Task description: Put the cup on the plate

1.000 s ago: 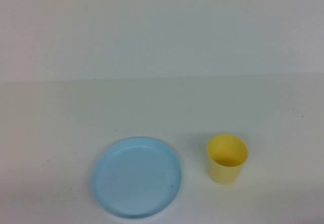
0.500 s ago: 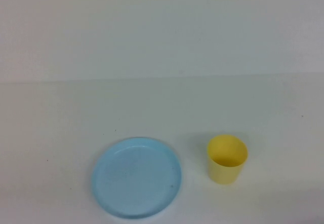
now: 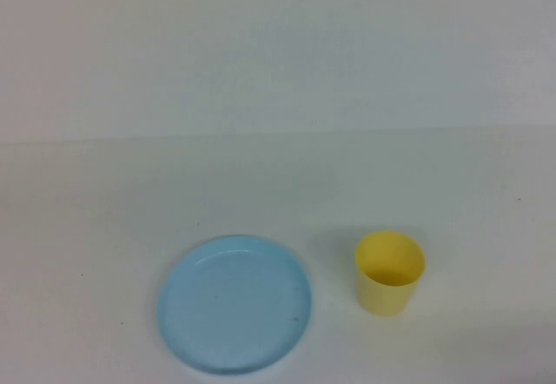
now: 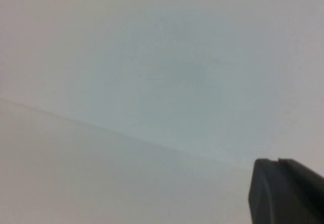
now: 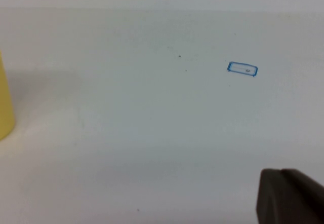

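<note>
Both grippers sit outside the high view; the right gripper [image 5: 291, 196] and left gripper [image 4: 286, 191] each show only a dark corner, so their opening cannot be told. Upright on the white table [image 3: 104, 201], the small yellow plastic cup [image 3: 390, 273] stands just right of the round pale-blue plastic plate [image 3: 234, 304], apart. The right wrist view catches the cup's edge, so the right arm is probably nearer.

Lighting was bright, flat and diffuse, washing the white table [image 3: 104, 201] almost featureless. The small yellow plastic cup [image 3: 390, 273] cast only a faint, soft shadow; the round pale-blue plastic plate [image 3: 234, 304] showed no glare. All views were soft. In both wrist views a dark gripper part sat blurred at the corner, left [image 4: 286, 193] and right [image 5: 288, 197].
</note>
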`<move>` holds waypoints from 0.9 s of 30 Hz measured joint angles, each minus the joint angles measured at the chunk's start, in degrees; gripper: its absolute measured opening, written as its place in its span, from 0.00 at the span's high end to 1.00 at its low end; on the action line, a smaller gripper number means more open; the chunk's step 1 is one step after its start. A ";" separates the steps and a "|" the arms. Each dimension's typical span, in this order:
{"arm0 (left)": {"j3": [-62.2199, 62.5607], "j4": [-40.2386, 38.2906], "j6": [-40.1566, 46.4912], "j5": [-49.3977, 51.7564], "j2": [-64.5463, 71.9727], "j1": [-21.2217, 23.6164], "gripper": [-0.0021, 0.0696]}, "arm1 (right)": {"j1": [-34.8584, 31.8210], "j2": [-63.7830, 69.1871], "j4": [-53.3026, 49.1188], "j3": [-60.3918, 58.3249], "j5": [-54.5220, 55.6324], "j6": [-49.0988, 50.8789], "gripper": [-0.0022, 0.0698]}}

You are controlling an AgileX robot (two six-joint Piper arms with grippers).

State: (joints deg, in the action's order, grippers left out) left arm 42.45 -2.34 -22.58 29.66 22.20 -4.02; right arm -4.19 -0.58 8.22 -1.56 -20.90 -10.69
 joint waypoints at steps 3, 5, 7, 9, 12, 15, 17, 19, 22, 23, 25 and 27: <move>5.97 0.14 2.27 6.35 8.21 -4.67 0.97 | 0.00 0.00 0.00 0.00 0.00 0.00 0.97; 9.00 1.25 2.49 9.29 12.74 -7.14 0.97 | 0.00 0.00 0.00 0.00 0.00 0.00 0.97; 10.57 4.40 2.63 7.69 15.68 -8.28 0.97 | 0.00 0.00 0.00 0.00 0.00 0.00 0.97; 11.03 7.25 2.56 3.79 17.83 -8.41 0.97 | 0.00 0.00 0.00 0.00 0.00 0.00 0.97; 11.03 9.86 2.35 2.13 20.75 -8.41 0.97 | 0.00 0.00 0.00 0.00 0.00 0.00 0.97; 11.14 11.64 2.35 3.38 24.18 -8.41 0.97 | 0.00 0.00 0.00 0.00 0.00 0.00 0.97; 11.14 13.04 3.16 5.76 27.40 -8.41 0.97 | 0.00 0.00 0.00 0.00 0.00 0.00 0.97; 11.14 13.70 5.70 8.89 31.10 -8.41 0.97 | 0.00 0.00 0.00 0.00 0.00 0.00 0.97; 11.14 10.97 11.47 12.64 38.54 -8.41 0.97 | 0.00 0.00 0.00 0.00 0.00 0.00 0.97; 11.14 8.50 14.00 12.93 40.99 -8.41 0.97 | 0.00 0.00 0.00 0.00 0.00 0.00 0.97; 11.14 1.84 19.73 13.01 44.90 -8.41 0.97 | 0.00 0.00 0.00 0.00 0.00 0.00 0.97; 11.14 -4.48 24.08 12.64 48.55 -8.41 0.97 | 0.00 0.00 0.00 0.00 0.00 0.00 0.97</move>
State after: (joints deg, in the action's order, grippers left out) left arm 53.59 -6.82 1.50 42.30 70.75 -12.43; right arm -4.19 -0.58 8.22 -1.56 -20.90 -10.69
